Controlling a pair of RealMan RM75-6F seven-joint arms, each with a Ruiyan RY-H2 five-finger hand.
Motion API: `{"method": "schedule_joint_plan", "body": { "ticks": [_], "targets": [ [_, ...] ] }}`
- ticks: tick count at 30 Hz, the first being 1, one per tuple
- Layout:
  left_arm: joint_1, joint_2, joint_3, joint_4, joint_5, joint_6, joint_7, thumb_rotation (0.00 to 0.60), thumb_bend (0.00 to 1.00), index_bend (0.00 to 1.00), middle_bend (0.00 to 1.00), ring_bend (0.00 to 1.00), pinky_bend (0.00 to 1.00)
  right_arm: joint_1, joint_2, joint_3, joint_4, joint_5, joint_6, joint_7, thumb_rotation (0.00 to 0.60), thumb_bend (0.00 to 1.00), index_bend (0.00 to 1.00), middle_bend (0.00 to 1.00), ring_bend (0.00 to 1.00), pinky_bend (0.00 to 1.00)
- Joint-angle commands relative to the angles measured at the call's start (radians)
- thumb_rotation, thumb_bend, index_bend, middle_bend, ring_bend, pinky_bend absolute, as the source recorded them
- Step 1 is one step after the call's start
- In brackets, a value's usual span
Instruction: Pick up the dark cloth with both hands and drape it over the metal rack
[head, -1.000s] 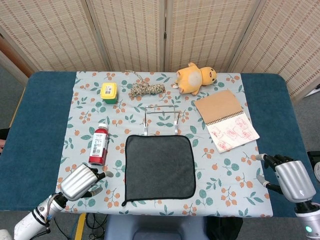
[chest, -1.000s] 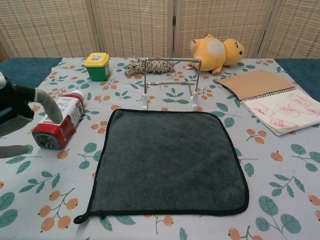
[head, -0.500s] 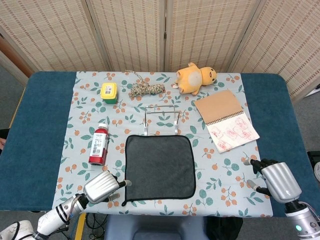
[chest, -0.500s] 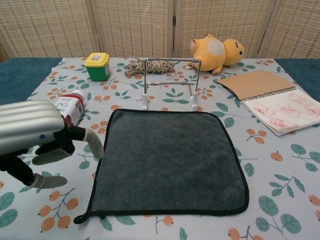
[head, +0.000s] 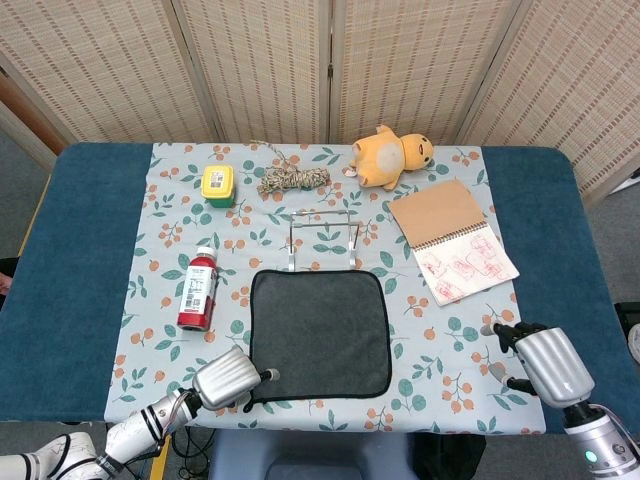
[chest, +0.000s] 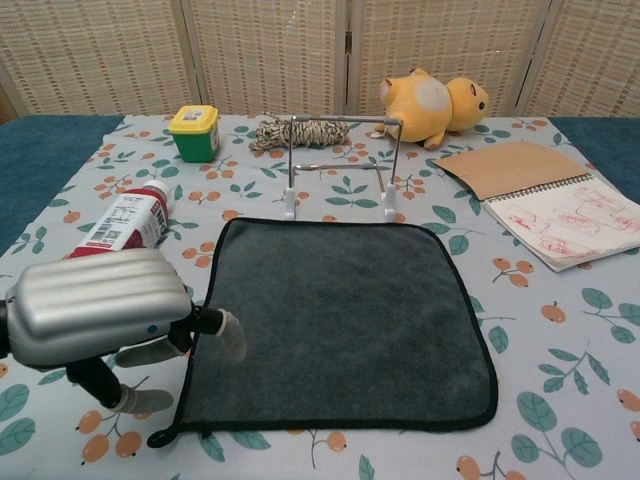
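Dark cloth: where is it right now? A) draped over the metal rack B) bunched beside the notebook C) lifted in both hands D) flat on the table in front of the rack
D: the dark cloth lies spread flat on the tablecloth, just short of the metal rack, neither hand lifting it.

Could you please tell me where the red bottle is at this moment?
The red bottle with the white label lies on its side, left of the dark cloth, nearer than the yellow-lidded jar.

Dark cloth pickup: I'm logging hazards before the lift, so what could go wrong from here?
The left hand is at the dark cloth's near-left corner, while the right hand is well off its right edge, so a lift might start lopsided. The metal rack looks light; a dragged cloth could tip it. The bottle lies near the left hand and might get nudged.
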Motion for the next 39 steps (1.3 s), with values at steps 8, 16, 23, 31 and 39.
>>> {"method": "schedule_joint_plan", "body": {
  "ticks": [8, 16, 23, 31, 39],
  "targets": [
    [-0.006, -0.021, 0.024, 0.02, -0.042, -0.013, 0.027, 0.6, 0.26, 0.32, 0.89, 0.8, 0.93, 0.001, -0.004, -0.006, 0.006, 0.004, -0.002, 0.006, 0.6, 0.2, 0.36, 0.58, 0.54, 0.64],
    [-0.015, -0.048, 0.034, 0.036, -0.062, -0.017, 0.03, 0.6, 0.26, 0.32, 0.89, 0.8, 0.93, 0.002, -0.004, -0.008, 0.007, 0.008, -0.001, 0.007, 0.6, 0.2, 0.36, 0.58, 0.54, 0.64],
    [-0.024, -0.066, 0.032, 0.046, -0.086, -0.019, 0.028, 0.6, 0.26, 0.32, 0.89, 0.8, 0.93, 0.0, -0.003, -0.011, 0.006, 0.011, 0.0, 0.005, 0.6, 0.2, 0.36, 0.58, 0.54, 0.64],
    [-0.032, -0.085, 0.037, 0.055, -0.104, -0.021, 0.032, 0.6, 0.26, 0.32, 0.89, 0.8, 0.93, -0.002, -0.005, -0.013, 0.009, 0.015, 0.004, 0.007, 0.6, 0.2, 0.36, 0.58, 0.54, 0.64],
    [-0.04, -0.113, 0.031, 0.079, -0.117, -0.013, 0.025, 0.6, 0.26, 0.34, 0.9, 0.81, 0.93, -0.007, -0.006, -0.015, 0.015, 0.019, 0.01, 0.013, 0.6, 0.2, 0.36, 0.58, 0.54, 0.64]
  ]
}}
